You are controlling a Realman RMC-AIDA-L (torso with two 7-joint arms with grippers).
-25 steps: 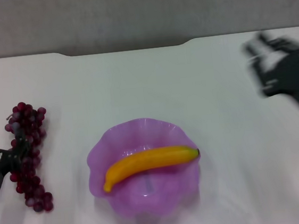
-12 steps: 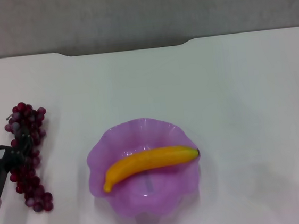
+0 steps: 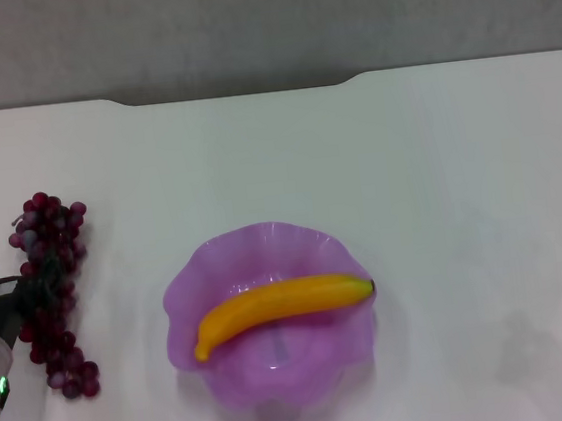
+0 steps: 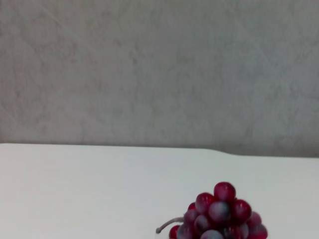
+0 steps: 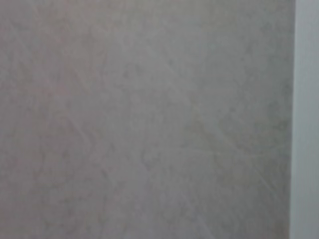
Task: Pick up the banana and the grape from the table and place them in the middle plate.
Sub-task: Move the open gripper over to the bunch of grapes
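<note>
Our right end effector has left view; the left end effector (image 3: 9,299), aperture unclear, reaches the grape (image 3: 54,295) at nine o'clock; banana (image 3: 281,306) is plated.

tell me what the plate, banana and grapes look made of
Plate: likely translucent purple plastic; light passes through its wavy rim.
Banana: probably plastic, with even yellow-orange colour and a smooth skin.
Grapes: seemingly artificial, plastic or rubbery; dark red beads, some with a greyish bloom.

Head camera: high, facing forward and down, middle plate (image 3: 272,317) central. Left wrist camera: low, close behind the grape (image 4: 219,214), also seen left of that plate. Right wrist camera: facing grey wall, with a strip of white table at the right edge.
</note>
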